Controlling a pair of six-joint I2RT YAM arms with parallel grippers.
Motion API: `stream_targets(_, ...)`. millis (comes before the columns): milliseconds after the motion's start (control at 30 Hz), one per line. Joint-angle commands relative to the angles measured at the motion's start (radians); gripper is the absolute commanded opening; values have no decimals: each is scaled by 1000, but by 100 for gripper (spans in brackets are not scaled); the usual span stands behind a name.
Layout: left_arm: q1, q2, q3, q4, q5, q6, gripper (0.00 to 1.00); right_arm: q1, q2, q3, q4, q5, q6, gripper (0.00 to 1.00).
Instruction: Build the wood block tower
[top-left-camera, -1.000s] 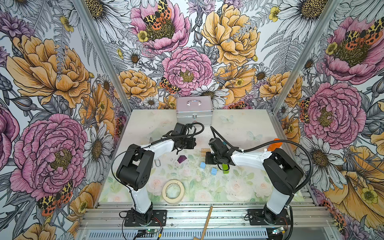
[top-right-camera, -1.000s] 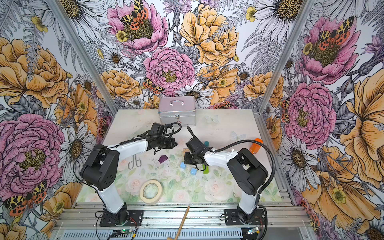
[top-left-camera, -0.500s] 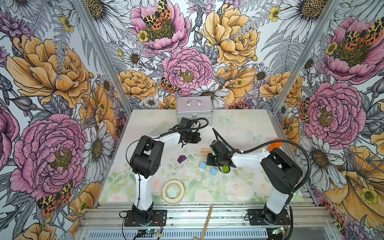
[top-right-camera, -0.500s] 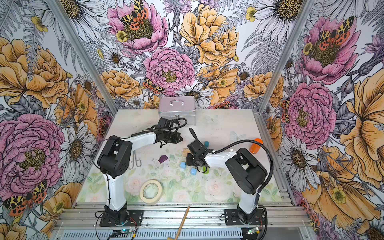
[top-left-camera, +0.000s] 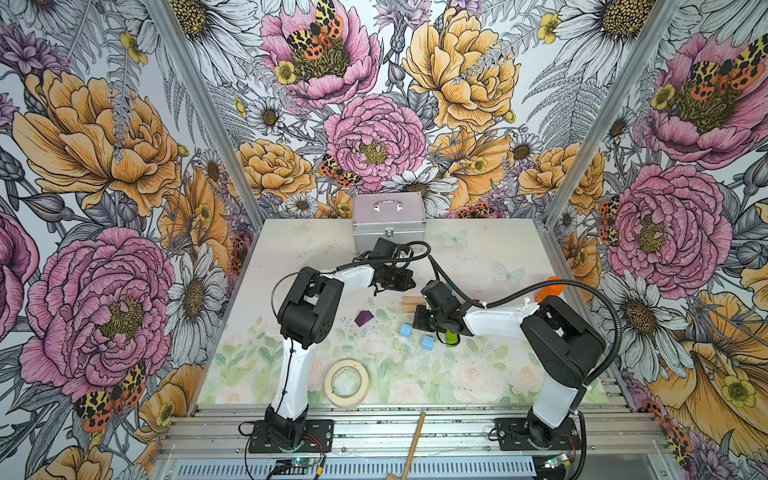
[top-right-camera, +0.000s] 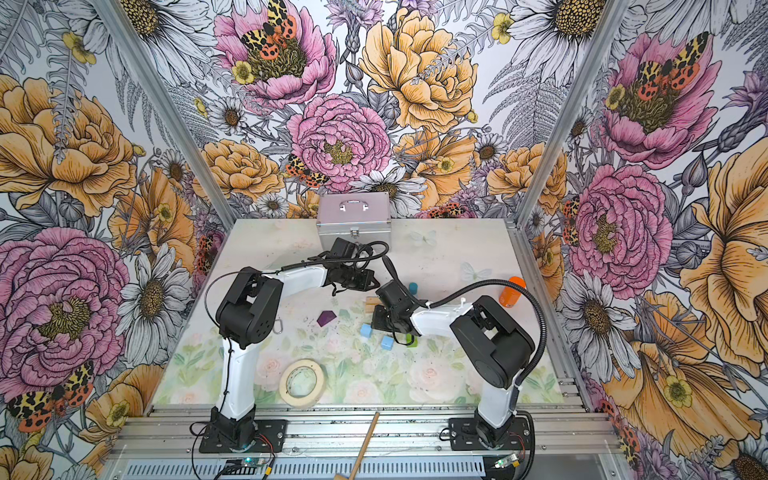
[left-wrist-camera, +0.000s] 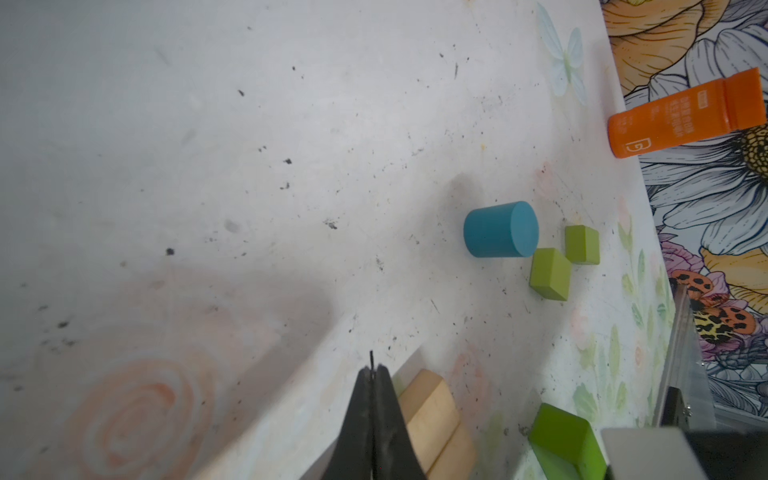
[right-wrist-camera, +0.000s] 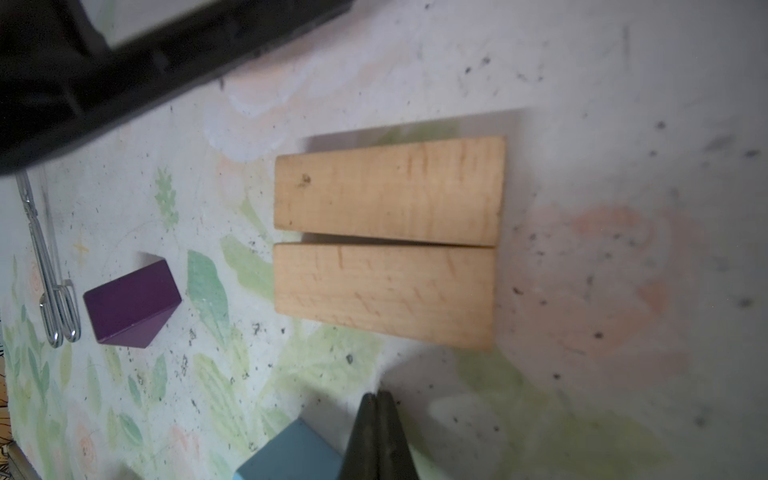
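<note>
- 2 tan bars (right-wrist-camera: 388, 191) are counted, laid flat side by side with long edges touching, near the middle of the table (top-left-camera: 478, 249).
- 2 light-blue cubes (top-left-camera: 406, 330) are seen apart from each other, in front of the bars.
- 1 teal cylinder (left-wrist-camera: 500, 229) is stood upright behind the bars. 1 purple roof block (top-left-camera: 364, 318) is set to their left in both top views.
- 3 lime-green blocks (left-wrist-camera: 549, 279) are counted in the left wrist view: 2 small cubes just beside the cylinder and 1 larger piece, cut off at the frame's edge.
- 1 tape roll (top-left-camera: 347, 400), 1 orange container (left-wrist-camera: 685, 118), 1 silver case (top-left-camera: 388, 220), 1 metal clip (right-wrist-camera: 43, 262) and 1 wooden stick (top-left-camera: 411, 444) are also found.
- The table is covered in a sheet, pale at the far half and printed with faded flowers at the near half, and is speckled with dark grit.
- The cell is enclosed by 3 walls (top-left-camera: 124, 166) papered with large flowers and moths.
- The left gripper (left-wrist-camera: 372, 376) is pressed fully closed with nothing between its fingers. It is placed beside the end of the bars; contact cannot be told.
- The right gripper (right-wrist-camera: 377, 401) is likewise closed and empty, with its tips placed between a blue cube and the bars.
</note>
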Motion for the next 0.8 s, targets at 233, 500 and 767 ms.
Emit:
stream_targets(233,-14,31,43,-29,23,31,0,-15,32,-17,17,29,22,0)
stream_targets(500,-13,32,43,-35,14,31,0,-15,51,-2,25,12,24,0)
stream_targets(767,-10,31,41,-37,11,29,0,-13,60,5,28,7,27,0)
